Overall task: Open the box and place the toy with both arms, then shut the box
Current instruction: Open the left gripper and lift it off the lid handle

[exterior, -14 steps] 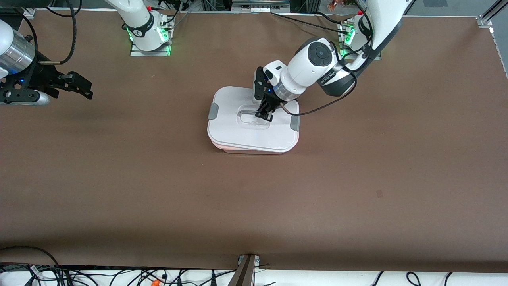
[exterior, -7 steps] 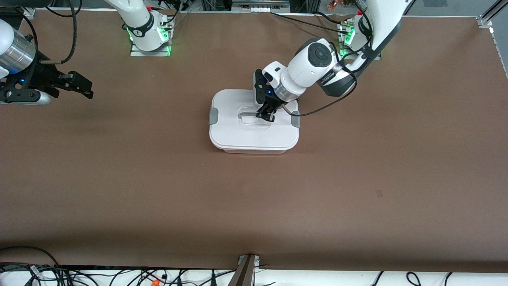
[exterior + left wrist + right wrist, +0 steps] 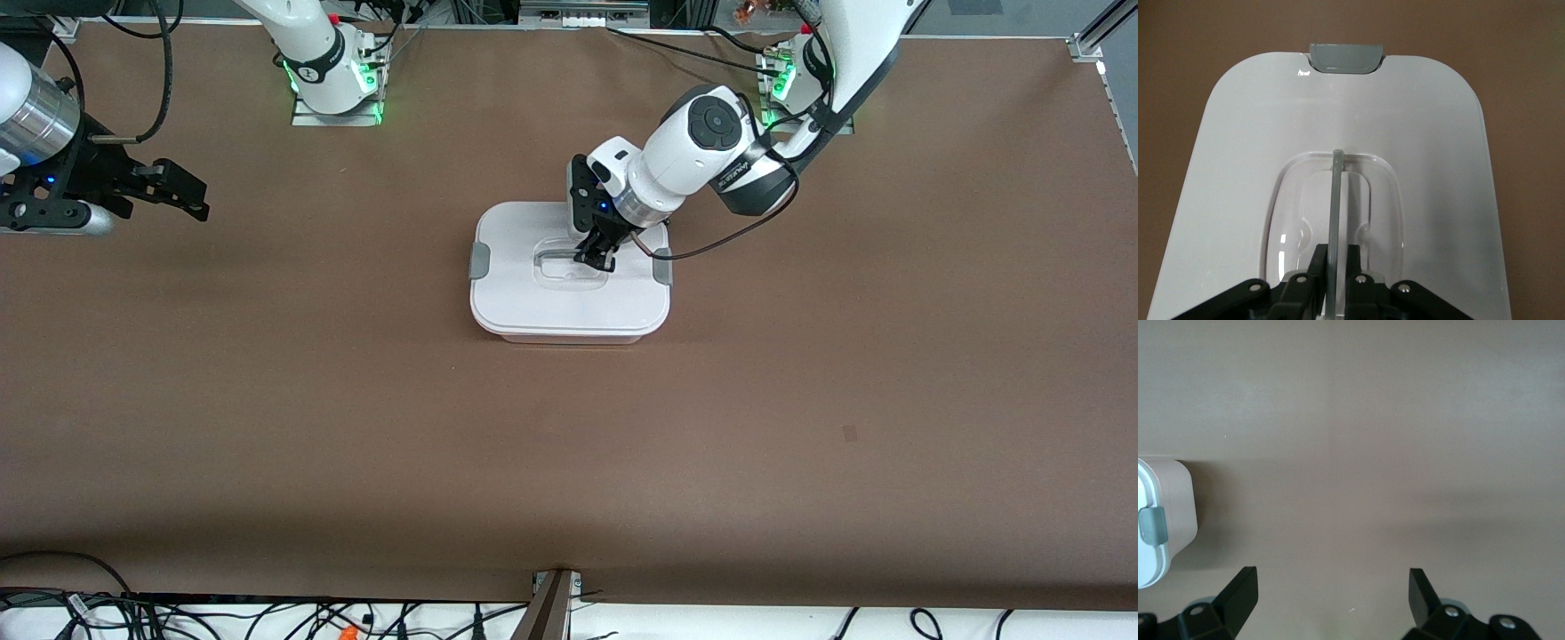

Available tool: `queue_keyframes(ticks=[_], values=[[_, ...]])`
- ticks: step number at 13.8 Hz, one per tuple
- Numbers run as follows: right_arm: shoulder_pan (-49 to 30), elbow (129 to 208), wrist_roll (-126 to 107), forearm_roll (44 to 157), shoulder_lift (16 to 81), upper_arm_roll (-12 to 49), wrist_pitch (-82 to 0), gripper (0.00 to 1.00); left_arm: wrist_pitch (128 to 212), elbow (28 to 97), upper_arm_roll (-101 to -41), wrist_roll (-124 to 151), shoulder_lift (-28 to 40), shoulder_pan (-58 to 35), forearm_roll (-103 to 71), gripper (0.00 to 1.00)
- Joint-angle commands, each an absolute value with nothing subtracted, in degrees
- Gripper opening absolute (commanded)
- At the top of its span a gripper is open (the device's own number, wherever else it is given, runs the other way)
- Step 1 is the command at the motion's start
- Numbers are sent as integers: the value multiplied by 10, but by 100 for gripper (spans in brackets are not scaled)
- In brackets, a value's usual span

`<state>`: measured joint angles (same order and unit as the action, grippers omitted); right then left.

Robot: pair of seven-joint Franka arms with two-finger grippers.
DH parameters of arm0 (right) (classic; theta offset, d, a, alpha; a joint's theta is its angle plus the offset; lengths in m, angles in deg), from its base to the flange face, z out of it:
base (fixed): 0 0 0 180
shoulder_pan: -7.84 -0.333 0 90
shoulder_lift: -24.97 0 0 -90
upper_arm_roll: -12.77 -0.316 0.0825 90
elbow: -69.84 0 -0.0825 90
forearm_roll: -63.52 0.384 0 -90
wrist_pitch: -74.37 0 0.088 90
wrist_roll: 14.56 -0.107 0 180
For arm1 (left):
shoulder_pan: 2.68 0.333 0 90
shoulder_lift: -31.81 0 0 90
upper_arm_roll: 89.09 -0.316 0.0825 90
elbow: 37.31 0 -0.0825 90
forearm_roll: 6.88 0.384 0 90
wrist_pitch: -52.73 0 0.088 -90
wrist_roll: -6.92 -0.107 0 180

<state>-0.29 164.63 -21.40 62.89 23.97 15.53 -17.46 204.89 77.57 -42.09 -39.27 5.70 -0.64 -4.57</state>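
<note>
The box (image 3: 533,302) stands mid-table with its white lid seated flat on it and a grey clip (image 3: 479,260) at each end. My left gripper (image 3: 594,258) is over the lid's middle, shut on the thin upright handle (image 3: 1334,193) in the clear recess. In the left wrist view its fingers (image 3: 1317,259) pinch the handle from both sides. My right gripper (image 3: 191,197) waits open and empty over bare table at the right arm's end. Its view shows the gripper (image 3: 1331,590) and one end of the box (image 3: 1175,500). The toy is not visible.
The brown table (image 3: 800,400) is bare around the box. The arm bases stand along the table edge farthest from the front camera. Cables lie along the edge nearest that camera.
One second ago the lid sat skewed and raised, with the pink tub showing under its near edge. Now it lies squarely on the tub. My left gripper has kept its hold on the handle.
</note>
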Motion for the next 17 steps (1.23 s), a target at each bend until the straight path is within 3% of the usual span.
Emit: queue_keyframes(ticks=[1, 5, 9, 12, 17], values=[[1, 1634, -212, 631, 242, 151, -162, 100, 2045, 777, -422, -380, 75, -1, -32, 100], [1, 1634, -211, 631, 243, 151, -162, 100, 1980, 770, -415, -369, 123, 30, -42, 100], [1, 1634, -212, 631, 242, 151, -162, 100, 1747, 695, -355, -341, 175, 156, -84, 100], [1, 1634, -211, 632, 243, 151, -162, 100, 1555, 601, -364, -318, 177, 220, -76, 100], [2, 1634, -210, 632, 243, 151, -162, 100, 1486, 528, -369, -325, 170, 365, -21, 100]])
